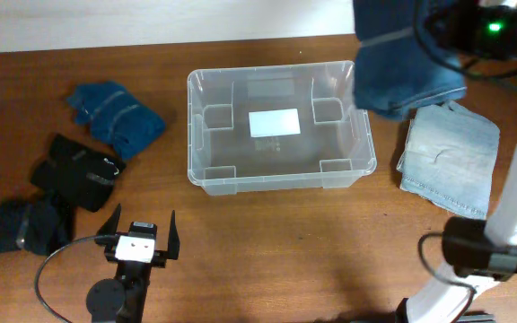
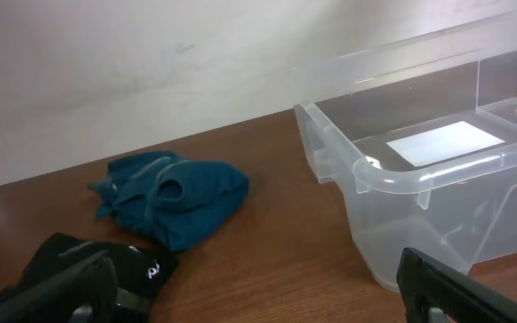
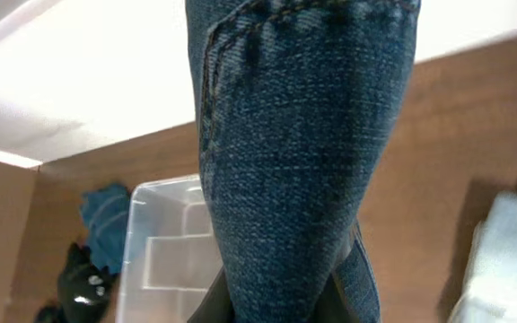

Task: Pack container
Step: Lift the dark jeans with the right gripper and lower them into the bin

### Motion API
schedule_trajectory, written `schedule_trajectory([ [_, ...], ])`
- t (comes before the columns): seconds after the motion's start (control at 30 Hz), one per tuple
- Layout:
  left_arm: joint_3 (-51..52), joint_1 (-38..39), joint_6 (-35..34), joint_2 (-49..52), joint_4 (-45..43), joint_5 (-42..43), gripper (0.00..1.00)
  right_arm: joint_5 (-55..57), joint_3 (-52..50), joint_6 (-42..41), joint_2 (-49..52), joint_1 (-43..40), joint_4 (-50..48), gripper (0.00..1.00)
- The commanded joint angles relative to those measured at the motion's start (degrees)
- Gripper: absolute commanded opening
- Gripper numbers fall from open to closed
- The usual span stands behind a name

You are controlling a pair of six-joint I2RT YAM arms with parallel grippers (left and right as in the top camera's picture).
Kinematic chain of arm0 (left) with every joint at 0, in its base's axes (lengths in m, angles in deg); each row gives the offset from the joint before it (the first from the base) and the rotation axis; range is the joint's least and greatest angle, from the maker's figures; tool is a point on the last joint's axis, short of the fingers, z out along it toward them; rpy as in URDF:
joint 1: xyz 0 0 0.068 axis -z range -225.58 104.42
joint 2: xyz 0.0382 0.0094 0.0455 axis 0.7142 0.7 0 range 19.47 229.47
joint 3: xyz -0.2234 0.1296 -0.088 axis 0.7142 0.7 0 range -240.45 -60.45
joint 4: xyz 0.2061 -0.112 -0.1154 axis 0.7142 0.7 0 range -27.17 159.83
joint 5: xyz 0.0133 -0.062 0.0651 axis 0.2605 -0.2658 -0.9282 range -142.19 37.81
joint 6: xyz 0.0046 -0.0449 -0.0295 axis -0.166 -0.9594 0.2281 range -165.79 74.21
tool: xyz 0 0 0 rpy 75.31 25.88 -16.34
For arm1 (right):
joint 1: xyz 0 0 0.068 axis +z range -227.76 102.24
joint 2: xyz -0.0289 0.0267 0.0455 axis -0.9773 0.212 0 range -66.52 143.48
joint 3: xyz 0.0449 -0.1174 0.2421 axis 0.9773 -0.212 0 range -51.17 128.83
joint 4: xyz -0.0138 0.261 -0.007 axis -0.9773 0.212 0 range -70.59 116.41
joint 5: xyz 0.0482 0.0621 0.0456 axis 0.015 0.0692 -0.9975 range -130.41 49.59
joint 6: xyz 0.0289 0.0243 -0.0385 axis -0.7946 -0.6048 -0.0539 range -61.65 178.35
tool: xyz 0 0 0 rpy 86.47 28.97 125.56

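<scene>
Overhead: container (image 1: pixel 276 182) empty, mid-scene; folded dark jeans (image 1: pixel 402 72) held aloft above its right end, judged staged for lowering in. Also left gripper (image 1: pixel 144 220) spread wide, empty, well in front of the container's left corner.

Left wrist: container rim ahead to right, teal garment (image 2: pixel 173 193) beside.

Right wrist: right gripper (image 3: pixel 285 305) clamped on dark jeans; container below-left.

One container (image 1: pixel 276 183), one dark jeans (image 1: pixel 402 72), one pale jeans (image 1: pixel 447 157), one teal cloth (image 1: pixel 115 115), two dark cloths (image 1: pixel 74 170) (image 1: pixel 25 224)
</scene>
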Motion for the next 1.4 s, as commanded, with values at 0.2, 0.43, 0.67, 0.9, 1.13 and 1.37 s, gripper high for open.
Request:
schedule_trajectory([
  [0.2,-0.2,-0.1,0.5,0.0,0.7,1.2,0.99,12.1,-0.7,-9.7,0.3,14.2,3.6,0.04],
  [0.43,-0.2,-0.1,0.5,0.0,0.7,1.2,0.99,13.2,-7.9,-8.7,1.4,19.8,3.3,0.04],
  [0.67,-0.2,-0.1,0.5,0.0,0.7,1.2,0.99,13.5,-20.0,-9.4,1.4,23.3,-4.9,0.04],
  [0.9,-0.2,-0.1,0.5,0.0,0.7,1.2,0.99,13.5,-27.9,-10.4,1.4,24.2,-11.0,0.04],
  [1.13,-0.2,-0.1,0.5,0.0,0.7,1.2,0.99,15.2,-33.0,-10.9,1.4,24.2,-16.3,0.04],
  [1.37,-0.2,-0.1,0.5,0.0,0.7,1.2,0.99,20.3,-35.1,-10.8,1.4,24.2,-17.2,0.58],
])
